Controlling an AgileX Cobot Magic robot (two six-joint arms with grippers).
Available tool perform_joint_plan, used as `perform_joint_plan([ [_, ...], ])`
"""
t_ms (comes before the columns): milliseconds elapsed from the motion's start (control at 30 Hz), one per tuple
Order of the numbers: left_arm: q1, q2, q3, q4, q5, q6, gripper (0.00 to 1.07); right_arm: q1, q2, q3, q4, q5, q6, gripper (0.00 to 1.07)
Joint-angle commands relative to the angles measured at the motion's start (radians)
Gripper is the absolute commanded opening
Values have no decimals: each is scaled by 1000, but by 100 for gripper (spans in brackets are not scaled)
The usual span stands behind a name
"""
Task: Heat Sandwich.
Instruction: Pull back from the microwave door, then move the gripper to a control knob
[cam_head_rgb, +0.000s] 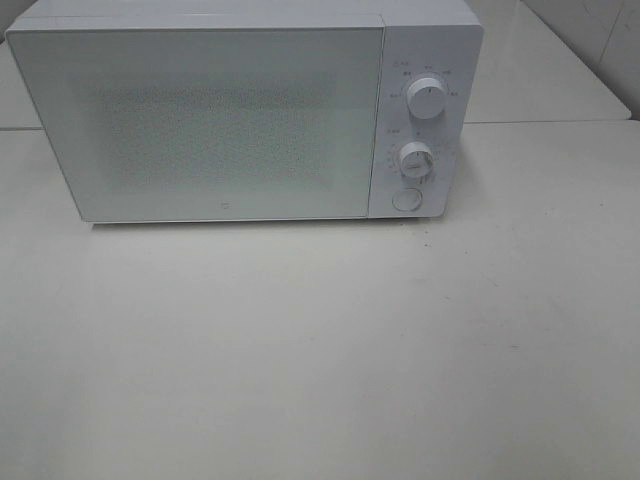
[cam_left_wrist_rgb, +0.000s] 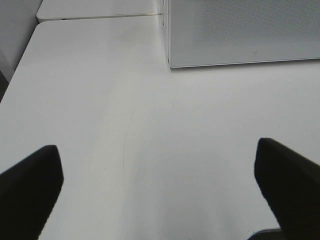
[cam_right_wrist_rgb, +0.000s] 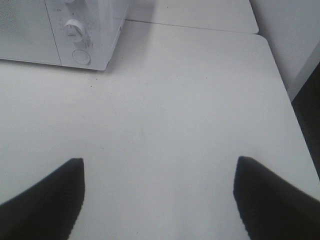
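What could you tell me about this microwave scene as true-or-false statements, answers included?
1. The microwave door is shut. True.
2. A sandwich lies on the table in front of it. False: no sandwich shows in any view.
3. Two round knobs sit beside the door, above a round button. True.
4. The left fingers grip a plate. False: they stand wide apart with nothing between them.
5. The right fingers are apart and hold nothing. True.
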Motion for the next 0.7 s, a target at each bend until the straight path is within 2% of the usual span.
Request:
perform_joint_plan([
  [33, 2, -27, 2, -6, -16, -3, 100, -7, 53, -11, -13, -54, -3, 80],
  [300, 2, -27, 2, -6, -16, -3, 100, -7, 199, -10, -13, -216, 39, 80],
  [700, 2, -27, 2, -6, -16, -3, 100, -7, 513, -6, -9, -513, 81, 77],
])
